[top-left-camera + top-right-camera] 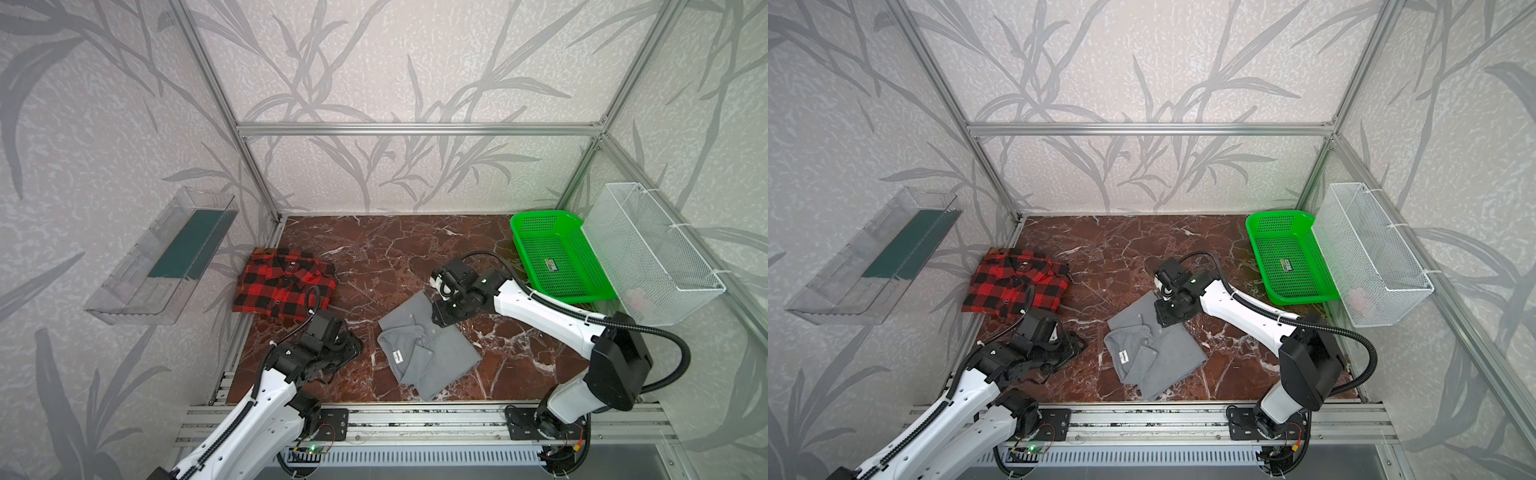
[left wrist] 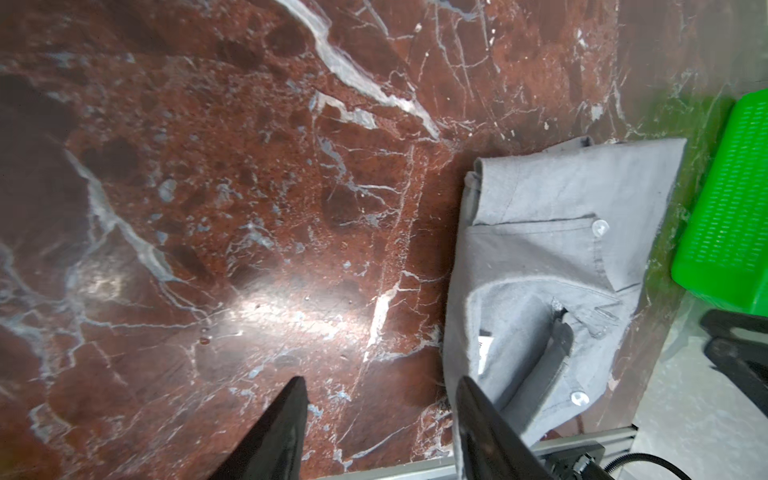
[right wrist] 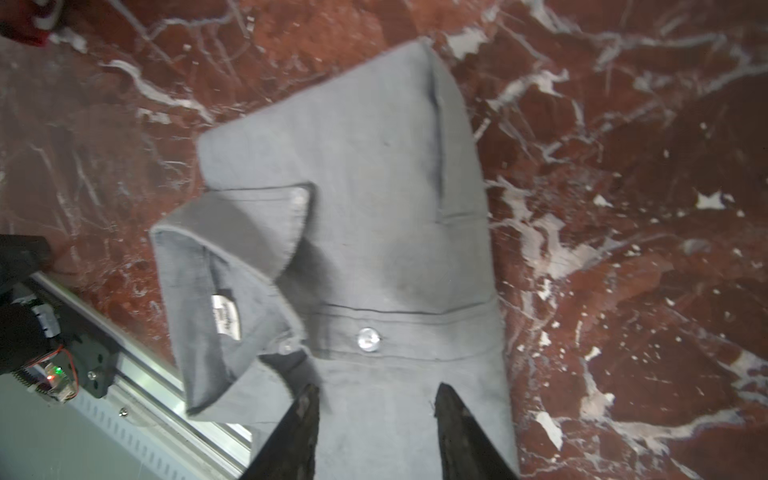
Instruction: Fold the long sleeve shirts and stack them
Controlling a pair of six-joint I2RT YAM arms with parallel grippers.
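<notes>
**Top views.** Seen in both: folded gray shirt (image 1: 428, 353), collar up, flat on table (image 1: 374, 257), left of and in front of green basket (image 1: 540, 216), not touching it. Folded plaid shirt (image 1: 282, 286) far left of green basket, well apart from it. Right gripper (image 1: 442, 318) well above the gray shirt edge closest to green basket. Left gripper (image 1: 353, 347) low over bare table, farther from green basket than gray shirt.

**Left wrist view.** Left gripper (image 2: 380, 382) with fingers (image 2: 282, 428) spread about halfway, nothing between them. Gray shirt (image 2: 561, 232) lying between one finger and green basket (image 2: 727, 208).

**Right wrist view.** Right gripper (image 3: 378, 388) also roughly half spread, tips above gray shirt (image 3: 365, 187) near the button placket. No fabric visibly pinched. Not touching: well above.

**Step, as judged:** adjusting gray shirt where it lies.
- Close on every layer at the edge, not the top ply alone.
- Bring left gripper to the opposite edge.
- Keep both ends on the table so the folds hold.
- Leave stacking on plaid shirt for later.

**Count:**
- two shirts
- two grippers
- one green basket
- one wire basket (image 1: 648, 245), right beside green basket
- one clear bin (image 1: 166, 257), far left of green basket
</notes>
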